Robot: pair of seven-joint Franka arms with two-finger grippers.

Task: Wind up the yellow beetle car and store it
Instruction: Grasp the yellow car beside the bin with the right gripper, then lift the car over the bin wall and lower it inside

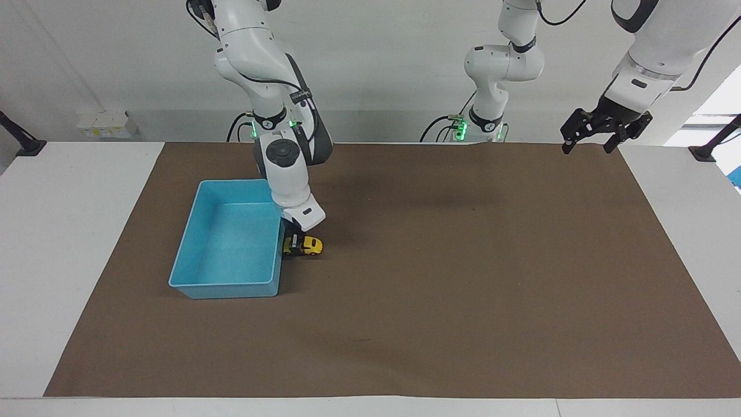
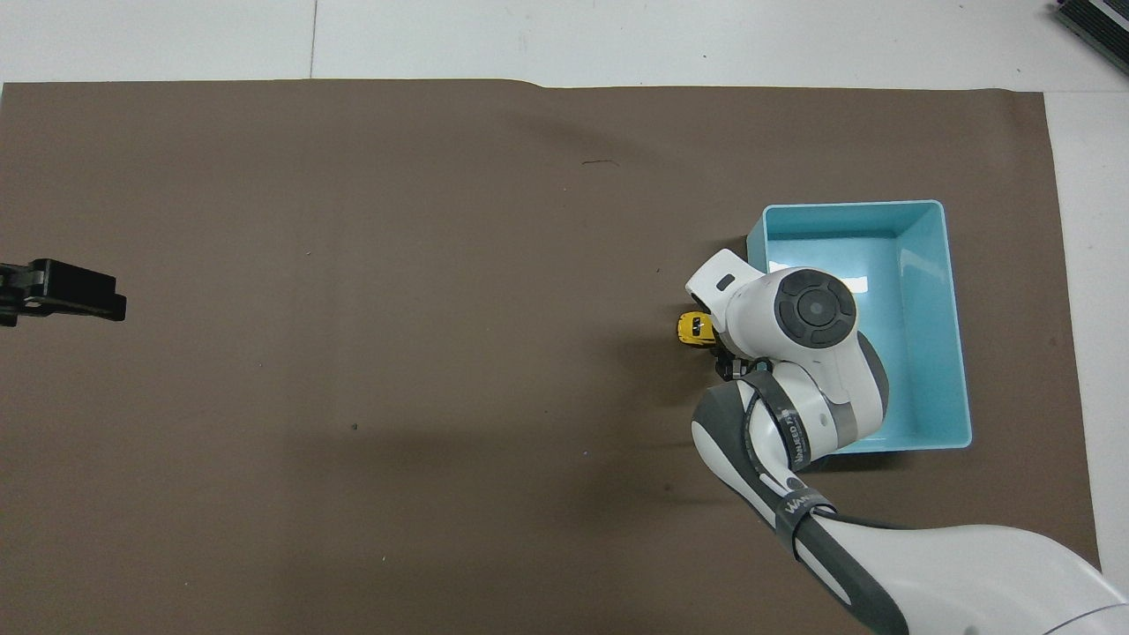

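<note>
The yellow beetle car [image 1: 311,246] stands on the brown mat right beside the blue bin [image 1: 223,288], on the bin's side toward the left arm's end. My right gripper [image 1: 296,245] is down at the car, over its end next to the bin, and partly covers it. In the overhead view the right arm's wrist hides part of the car [image 2: 691,327] and part of the bin [image 2: 958,326]. My left gripper [image 1: 590,141] is open and empty, held in the air over the mat's corner at the left arm's end, where it waits; it also shows in the overhead view [image 2: 66,291].
The brown mat [image 1: 463,278] covers most of the white table. The blue bin has nothing in it. The left arm's base with green lights [image 1: 483,124] stands at the table's edge.
</note>
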